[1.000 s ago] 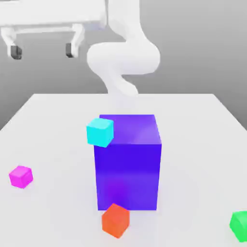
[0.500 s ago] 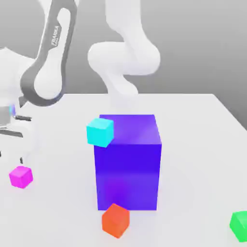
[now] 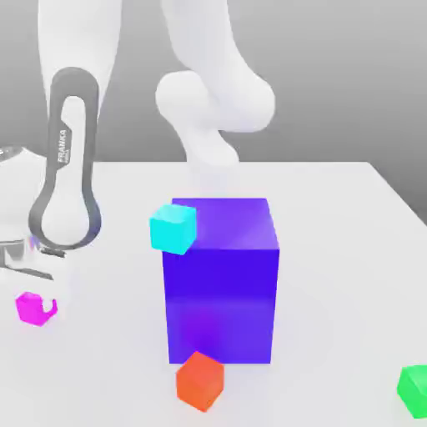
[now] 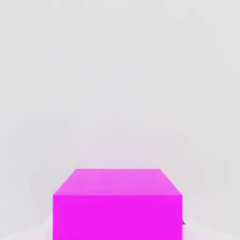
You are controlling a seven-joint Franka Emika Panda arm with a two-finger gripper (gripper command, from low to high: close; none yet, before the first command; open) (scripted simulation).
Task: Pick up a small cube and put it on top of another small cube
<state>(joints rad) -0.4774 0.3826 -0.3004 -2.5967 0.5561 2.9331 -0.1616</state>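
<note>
The small magenta cube [image 3: 30, 310] is at table level, at the exterior view's left. The gripper [image 3: 37, 304] is closed on it, one finger on each side. The large blue-violet cube [image 3: 221, 300] stands mid-table [image 3: 334, 292]; the cyan cube [image 3: 173, 229] overlaps its upper left corner in the exterior view. The orange-red cube [image 3: 200, 381] lies near its base.

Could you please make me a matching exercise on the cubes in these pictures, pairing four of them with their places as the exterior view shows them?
Column one
1. Magenta cube
2. Cyan cube
3. Orange-red cube
4. Green cube

Column two
A. At the exterior view's right edge
B. At the gripper, toward the exterior view's left
C. Overlapping the upper left corner of the blue-violet cube's front face
D. Overlapping the blue-violet cube's lower edge

Right pairs: 1-B, 2-C, 3-D, 4-A
</note>
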